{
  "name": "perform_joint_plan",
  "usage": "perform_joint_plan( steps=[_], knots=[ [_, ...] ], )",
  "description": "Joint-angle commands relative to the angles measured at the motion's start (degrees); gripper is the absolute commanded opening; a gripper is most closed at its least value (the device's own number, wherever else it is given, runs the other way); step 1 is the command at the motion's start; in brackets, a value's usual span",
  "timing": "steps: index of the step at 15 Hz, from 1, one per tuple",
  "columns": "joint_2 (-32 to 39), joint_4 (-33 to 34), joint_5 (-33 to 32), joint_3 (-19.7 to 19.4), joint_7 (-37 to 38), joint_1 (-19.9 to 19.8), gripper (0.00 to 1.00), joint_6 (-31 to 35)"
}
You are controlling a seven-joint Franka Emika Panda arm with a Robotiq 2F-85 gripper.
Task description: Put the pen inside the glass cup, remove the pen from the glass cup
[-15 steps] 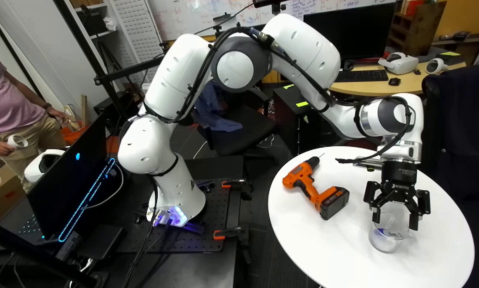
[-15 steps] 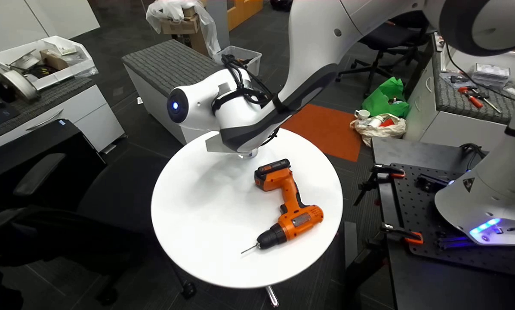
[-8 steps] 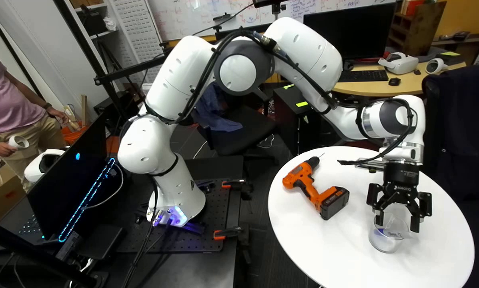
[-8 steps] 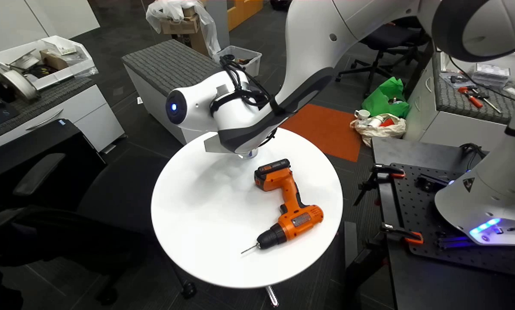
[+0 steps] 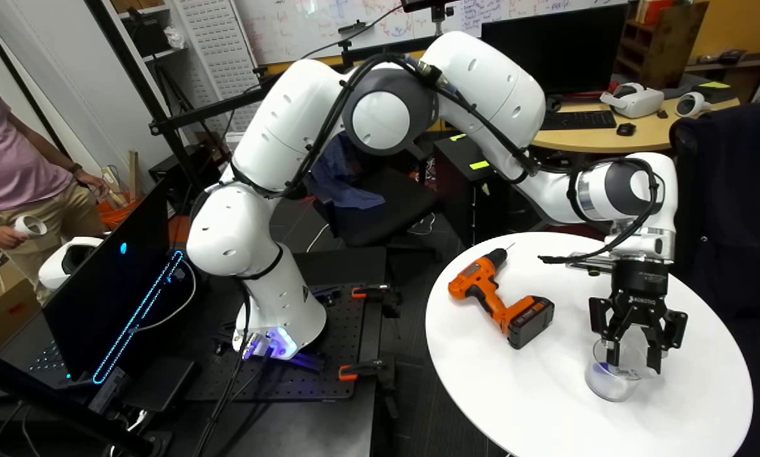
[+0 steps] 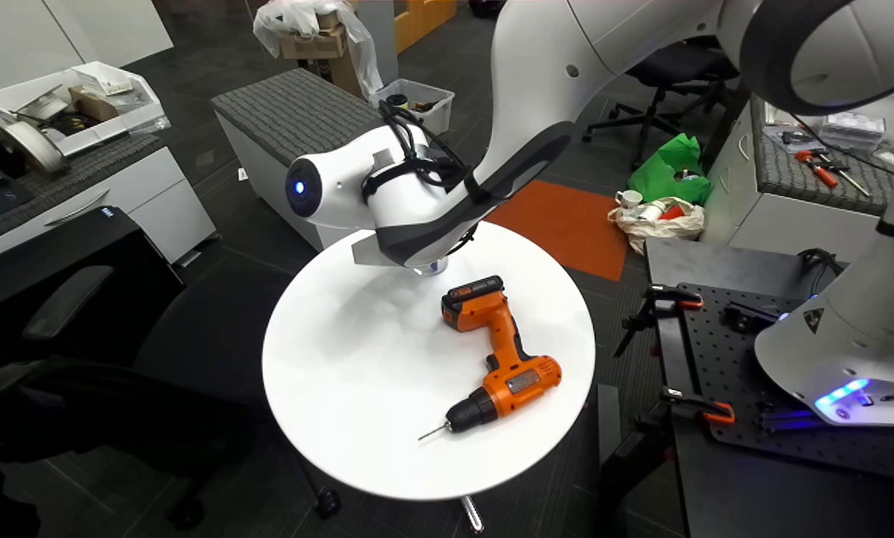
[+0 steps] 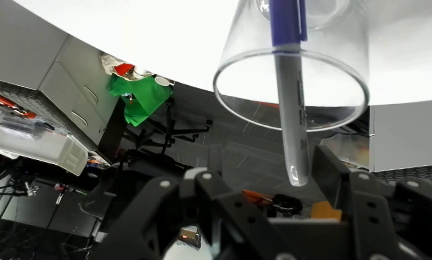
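Note:
The clear glass cup [image 5: 608, 387] stands upright on the white round table in an exterior view; only its base [image 6: 433, 267] shows beneath the arm from the opposite angle. Inside it leans the pen [image 7: 291, 97], purple part down in the cup, pale grey end rising past the rim [image 7: 362, 90] in the wrist view. My gripper [image 7: 271, 162] is over the cup with its jaws part-way apart. The pen's pale end lies between the fingers, much nearer the right-hand pad [image 7: 327, 173]; whether they touch is unclear. A wide gap separates it from the left-hand finger.
An orange-and-black power drill [image 5: 500, 298] lies on the white table [image 6: 342, 388], its battery end toward the cup. A dark chair [image 5: 729, 209] stands just behind the table. The cup sits beneath the wrist, fairly near the table's edge.
The jaws have drawn closer together. My gripper has shifted slightly down and to the right in an exterior view. Cup and drill have stayed put.

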Motion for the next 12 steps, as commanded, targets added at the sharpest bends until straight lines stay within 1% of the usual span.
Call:
perform_joint_plan(
  steps=[1, 2, 3, 4, 6, 7, 12],
  knots=[
    [1.0, 2.4, 1.16, -0.62, -2.01, 0.33, 0.45, -1.95],
    [1.01, 2.46, 1.16, -0.63, -2.02, 0.35, 0.45, -2.01],
    [1.08, 2.63, 1.15, -0.64, -2.06, 0.35, 0.35, -2.08],
    [1.06, 2.67, 1.13, -0.65, -2.05, 0.38, 0.23, -2.16],
    [1.08, 2.84, 1.1, -0.66, -2.06, 0.41, 0.06, -2.33],
    [1.04, 2.86, 1.04, -0.68, -2.04, 0.46, 0.01, -2.39],
    [1.0, 3.16, 0.99, -0.68, -2.07, 0.51, 0.0, -2.63]
  ],
)
